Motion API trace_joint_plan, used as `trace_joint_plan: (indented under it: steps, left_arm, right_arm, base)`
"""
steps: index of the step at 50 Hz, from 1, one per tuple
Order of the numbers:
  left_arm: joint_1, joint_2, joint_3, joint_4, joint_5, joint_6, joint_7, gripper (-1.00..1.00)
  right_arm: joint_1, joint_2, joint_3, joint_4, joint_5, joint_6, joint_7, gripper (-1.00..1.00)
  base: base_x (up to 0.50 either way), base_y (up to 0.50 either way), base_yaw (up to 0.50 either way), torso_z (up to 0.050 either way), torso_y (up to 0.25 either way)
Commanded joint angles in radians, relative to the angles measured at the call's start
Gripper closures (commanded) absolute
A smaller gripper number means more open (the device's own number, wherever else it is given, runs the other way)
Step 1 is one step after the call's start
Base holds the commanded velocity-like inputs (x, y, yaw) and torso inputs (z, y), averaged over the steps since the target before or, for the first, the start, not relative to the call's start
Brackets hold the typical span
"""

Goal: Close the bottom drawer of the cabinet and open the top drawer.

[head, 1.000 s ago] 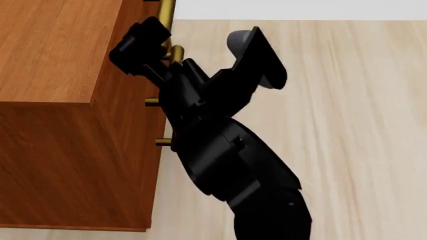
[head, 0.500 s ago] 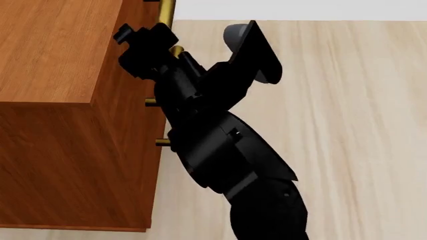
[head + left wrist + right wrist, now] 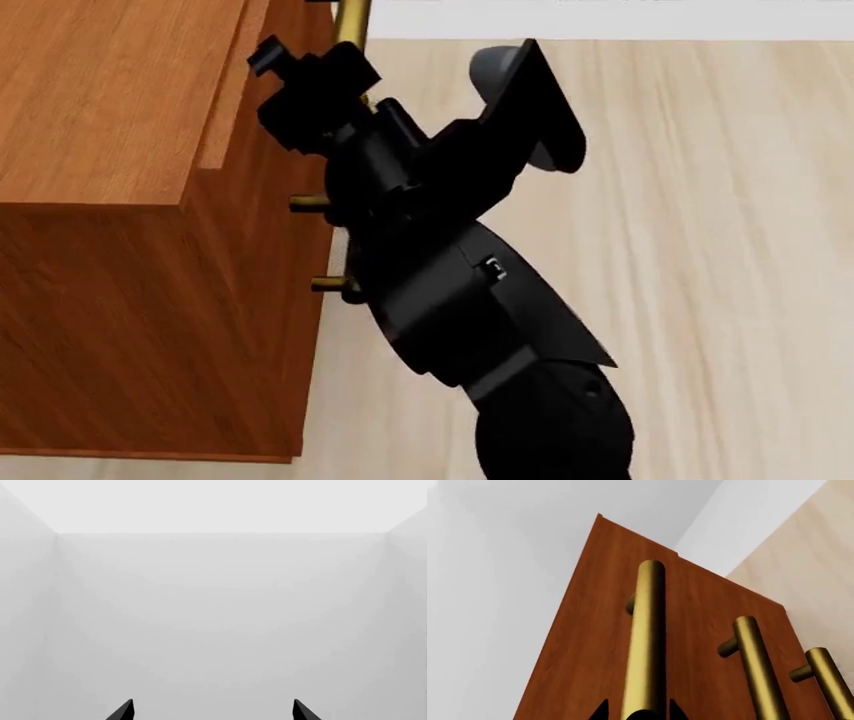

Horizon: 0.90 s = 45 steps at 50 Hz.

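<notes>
At the cabinet front: the right gripper (image 3: 320,95) is up against the top drawer (image 3: 230,95), its black arm (image 3: 454,290) reaching in from the lower right of the head view.
Right gripper: its two dark fingertips (image 3: 602,711) sit on either side of the top drawer's brass handle (image 3: 645,645), clamped around the bar as seen from the right wrist.
Top drawer: its front stands slightly proud of the cabinet (image 3: 120,200) top edge, a narrow step showing in the head view.
Other handles: two more brass bars, the middle handle (image 3: 757,667) and the bottom handle (image 3: 830,680), run alongside the gripped one.
Bottom drawer: its front cannot be made out apart from the cabinet face; only the handle posts (image 3: 327,285) show in the head view.
Left gripper: its fingertips (image 3: 123,711) are spread apart, holding nothing, pointed at a plain white wall (image 3: 220,610).
Floor: pale wood planks (image 3: 721,250) stretch to the right of the cabinet.
</notes>
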State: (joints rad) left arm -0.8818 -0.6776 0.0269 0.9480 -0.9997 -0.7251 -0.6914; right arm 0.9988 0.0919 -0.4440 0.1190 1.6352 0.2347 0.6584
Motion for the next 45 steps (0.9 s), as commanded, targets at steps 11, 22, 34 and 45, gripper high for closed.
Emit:
trace_joint_plan:
  steps: [11, 22, 34, 45]
  left_arm:
    - [-0.018, -0.006, 0.009, -0.003, -0.011, 0.003, -0.008, -1.0]
    - [-0.029, -0.005, 0.017, -0.005, -0.018, 0.004, -0.015, -1.0]
    - [-0.034, -0.006, 0.02, -0.005, -0.025, 0.008, -0.021, -1.0]
    - [-0.031, -0.001, 0.03, -0.007, -0.016, 0.019, -0.018, -1.0]
  right_arm:
    - [0.039, 0.053, 0.021, -0.056, 0.012, -0.019, -0.003, 1.0]
    - [0.03, 0.093, 0.047, -0.113, 0.022, -0.034, 0.027, 1.0]
    - [-0.016, 0.135, 0.071, -0.199, 0.028, -0.052, 0.06, 1.0]
    - [-0.041, 0.173, 0.094, -0.221, 0.03, -0.064, 0.066, 1.0]
  base:
    - [0.0, 0.0, 0.0, 0.001, 0.005]
    - [0.0, 0.0, 0.0, 0.002, 0.006]
    - [0.0, 0.0, 0.0, 0.002, 0.007]
    - [0.0, 0.0, 0.0, 0.003, 0.007]
